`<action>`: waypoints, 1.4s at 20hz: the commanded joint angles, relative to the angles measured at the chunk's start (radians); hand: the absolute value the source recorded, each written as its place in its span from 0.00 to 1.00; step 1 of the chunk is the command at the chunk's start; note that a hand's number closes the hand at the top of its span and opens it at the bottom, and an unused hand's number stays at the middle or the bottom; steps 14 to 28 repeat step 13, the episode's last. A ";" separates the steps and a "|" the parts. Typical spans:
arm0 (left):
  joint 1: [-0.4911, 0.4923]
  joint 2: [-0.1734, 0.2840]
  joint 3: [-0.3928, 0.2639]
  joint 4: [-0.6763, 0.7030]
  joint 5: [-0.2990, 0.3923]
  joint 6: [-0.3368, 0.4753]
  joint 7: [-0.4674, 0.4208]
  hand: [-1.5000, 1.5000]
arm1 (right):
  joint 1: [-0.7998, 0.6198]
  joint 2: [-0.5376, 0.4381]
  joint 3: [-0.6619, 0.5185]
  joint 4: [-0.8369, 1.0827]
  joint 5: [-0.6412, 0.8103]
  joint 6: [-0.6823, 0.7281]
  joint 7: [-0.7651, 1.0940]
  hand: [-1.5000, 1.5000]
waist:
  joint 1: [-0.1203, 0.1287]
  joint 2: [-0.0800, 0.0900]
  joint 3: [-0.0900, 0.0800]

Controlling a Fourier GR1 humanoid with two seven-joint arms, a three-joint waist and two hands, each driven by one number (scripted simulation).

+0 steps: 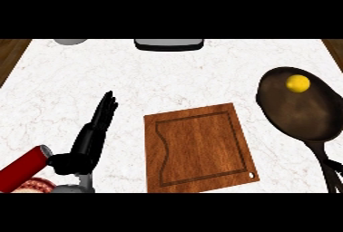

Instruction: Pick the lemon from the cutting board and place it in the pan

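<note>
The worktop (167, 77) looks like white marble with faint veins, and strips of brown wood show beyond its far corners. The cutting board (199, 147) near its front edge is reddish wood with a streaked grain and a cut groove. The pan (295, 113) by the right edge looks like dark, dull metal, and the lemon (298, 83) in it is smooth and matt yellow.

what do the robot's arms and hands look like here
Only the left hand shows clearly: glossy black, with long slim fingers and a thumb, on a grey forearm stub at the lower edge. At the far right edge, dark thin shapes near the pan handle may be the right hand; I cannot tell.
</note>
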 commanded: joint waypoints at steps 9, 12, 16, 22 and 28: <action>-0.042 -0.012 0.004 0.019 -0.008 0.013 0.019 0.50 | 0.091 0.057 0.015 -0.012 0.076 -0.041 -0.097 0.00 | 0.000 0.001 0.000; -0.010 0.002 0.008 -0.011 0.016 -0.015 0.025 0.50 | 0.043 -0.010 0.003 -0.061 0.103 -0.063 0.009 0.00 | 0.001 0.001 0.000; 0.068 0.003 -0.020 -0.017 0.011 -0.035 -0.044 0.50 | 0.000 0.015 0.049 -0.060 0.164 -0.122 0.023 0.00 | 0.005 0.001 0.000; 0.068 0.003 -0.020 -0.017 0.011 -0.035 -0.044 0.50 | 0.000 0.015 0.049 -0.060 0.164 -0.122 0.023 0.00 | 0.005 0.001 0.000; 0.068 0.003 -0.020 -0.017 0.011 -0.035 -0.044 0.50 | 0.000 0.015 0.049 -0.060 0.164 -0.122 0.023 0.00 | 0.005 0.001 0.000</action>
